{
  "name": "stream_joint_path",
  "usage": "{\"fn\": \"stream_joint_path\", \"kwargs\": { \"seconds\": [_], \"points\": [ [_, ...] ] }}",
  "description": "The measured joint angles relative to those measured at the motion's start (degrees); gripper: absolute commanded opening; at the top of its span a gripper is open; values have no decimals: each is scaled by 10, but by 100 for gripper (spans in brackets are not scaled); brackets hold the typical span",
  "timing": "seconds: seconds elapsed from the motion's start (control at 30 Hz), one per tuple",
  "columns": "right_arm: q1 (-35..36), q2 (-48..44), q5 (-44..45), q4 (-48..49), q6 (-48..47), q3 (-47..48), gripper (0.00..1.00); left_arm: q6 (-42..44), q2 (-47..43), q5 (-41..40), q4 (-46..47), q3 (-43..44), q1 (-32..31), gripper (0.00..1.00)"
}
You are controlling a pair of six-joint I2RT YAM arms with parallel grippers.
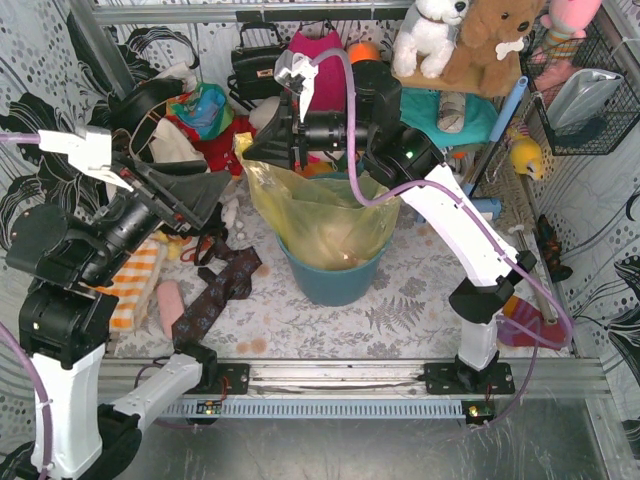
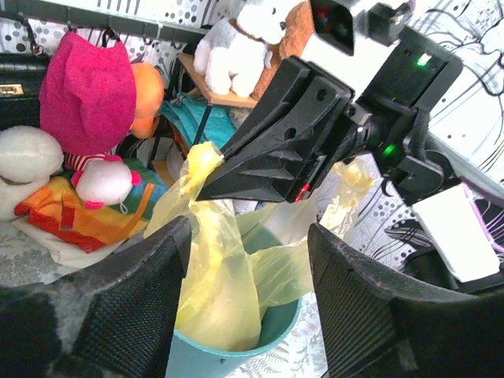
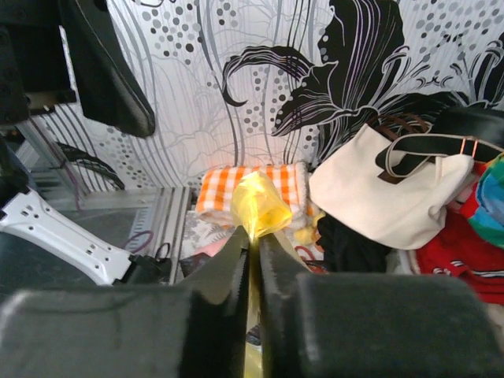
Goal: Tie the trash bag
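Above the teal bin [image 1: 330, 280] — right end effector [image 1: 246, 150]: fingers pressed together on a raised corner of the trash bag [image 1: 320, 215].
Right arm: rises from its base, bends over the bin, wrist pointing left.
Left arm: elbow high, forearm aimed right at the bag.
Left end effector [image 2: 250, 236]: fingers spread, holding nothing — near the bag.
Trash bag: lines the bin, which stands on the table [image 1: 420, 300].

You see the trash bag [image 1: 320, 215] as thin, glossy, crinkled translucent plastic, and the bin [image 1: 330, 280] as smooth teal plastic. Your left hand [image 2: 250, 236] has matt black fingers [image 2: 134, 291] with a rough mesh texture. The tote [image 3: 378, 197] looks like cream cloth.
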Motion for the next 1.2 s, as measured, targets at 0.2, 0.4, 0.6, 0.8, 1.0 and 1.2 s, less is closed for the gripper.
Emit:
{"fn": "stream_joint_path", "kwargs": {
  "seconds": [0.2, 0.4, 0.6, 0.8, 1.0, 1.2],
  "points": [
    [0, -13, 0, 23, 1, -21, 0, 10, -8, 35, 40, -66, 0, 98],
    [0, -56, 6, 63, 2, -76, 0, 36, -9, 82, 96, -129, 0, 98],
    [0, -103, 6, 113, 17, -140, 0, 90, -25, 152, 206, -205, 0, 98],
    [0, -119, 4, 134, 30, -161, 0, 161, -40, 221, 303, -267, 0, 98],
    [0, -125, -10, 146, 34, -173, 0, 206, -32, 256, 393, -282, 0, 98],
    [1, -132, -18, 150, 34, -191, 0, 230, -10, 273, 458, -294, 0, 100]
  ]
}}
